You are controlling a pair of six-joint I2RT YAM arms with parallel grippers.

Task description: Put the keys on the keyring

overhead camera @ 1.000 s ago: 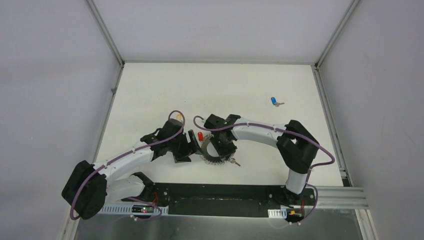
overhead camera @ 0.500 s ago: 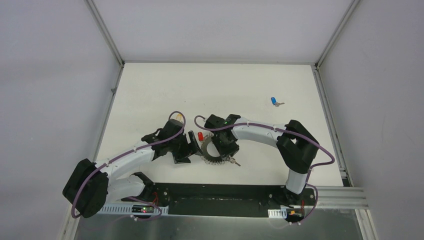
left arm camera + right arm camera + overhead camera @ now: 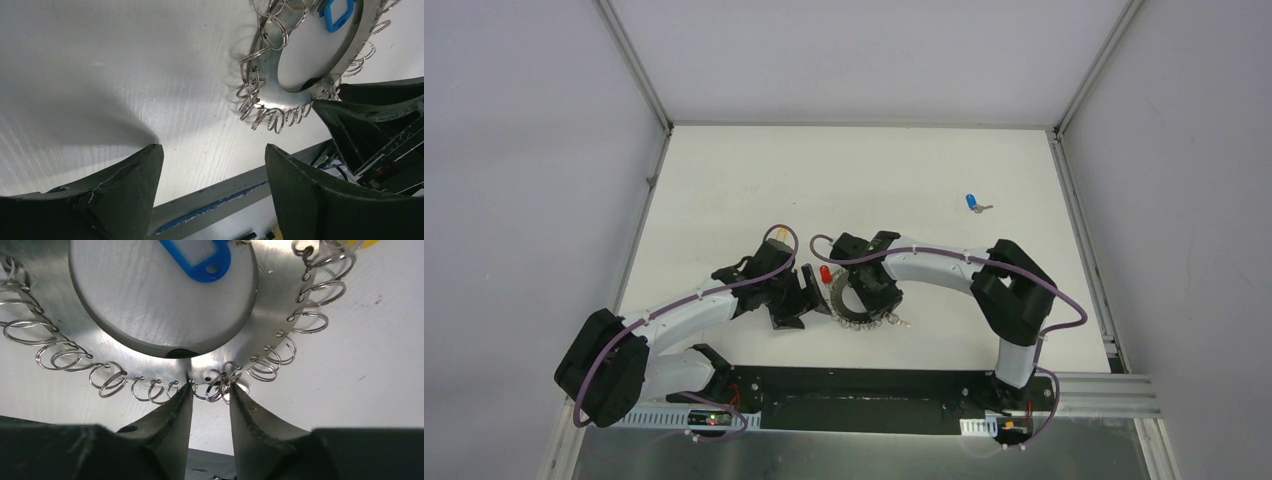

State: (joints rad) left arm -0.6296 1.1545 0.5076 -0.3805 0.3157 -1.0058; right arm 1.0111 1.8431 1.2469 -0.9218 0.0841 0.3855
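Note:
The keyring (image 3: 150,347) is a flat metal ring with small wire loops round its rim, lying on the white table (image 3: 724,190). A blue plastic tag (image 3: 197,257) lies in its hollow centre. My right gripper (image 3: 211,387) is open a little, its tips at the ring's near rim with a few wire loops between them. In the left wrist view the keyring (image 3: 265,75) lies up and to the right of my left gripper (image 3: 212,150), which is wide open over bare table. From above, a red key (image 3: 825,273) lies by the keyring (image 3: 854,322), and a blue key (image 3: 972,202) lies far right.
A small silver piece (image 3: 894,321) sticks out at the keyring's right side. A yellow bit (image 3: 367,242) shows at the top corner of the right wrist view. The black base rail (image 3: 864,385) runs along the near edge, and white walls enclose the table.
My right gripper's jaws have spread a little at the ring's rim, and its tips have shifted slightly right. The left gripper stays wide open beside the ring.

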